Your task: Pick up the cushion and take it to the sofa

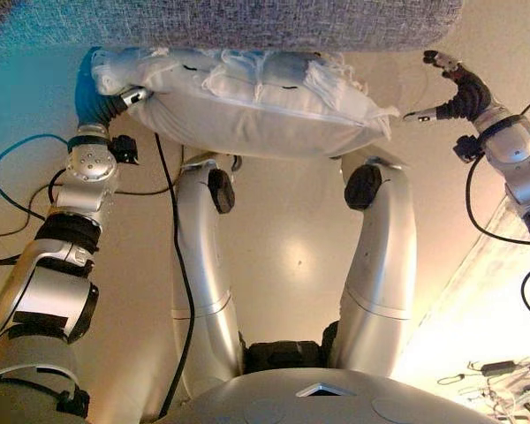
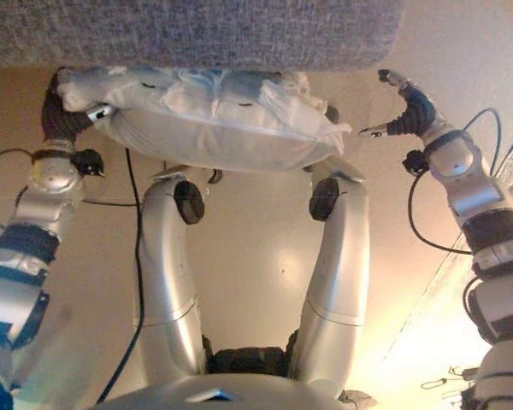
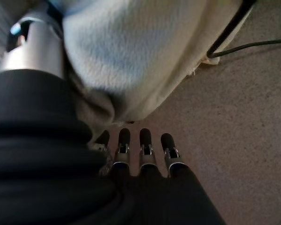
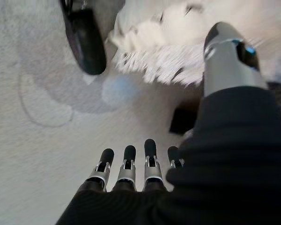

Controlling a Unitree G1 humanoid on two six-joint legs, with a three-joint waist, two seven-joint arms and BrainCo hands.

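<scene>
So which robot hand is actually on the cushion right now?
The left robot hand: it is against the white cushion at its end, below the grey sofa. The right robot hand hangs apart from the fringed corner, touching nothing.

Head stereo pair looks steeply down from above the work, toward the grey woven fabric sofa edge at the far side. Both eyes share the white fringed fabric cushion, the smooth beige floor and both hands, offset slightly sideways. Left wrist camera sits very close behind the left hand, cushion filling the view past it. Right wrist camera looks along the right hand at floor and cushion fringe.
</scene>
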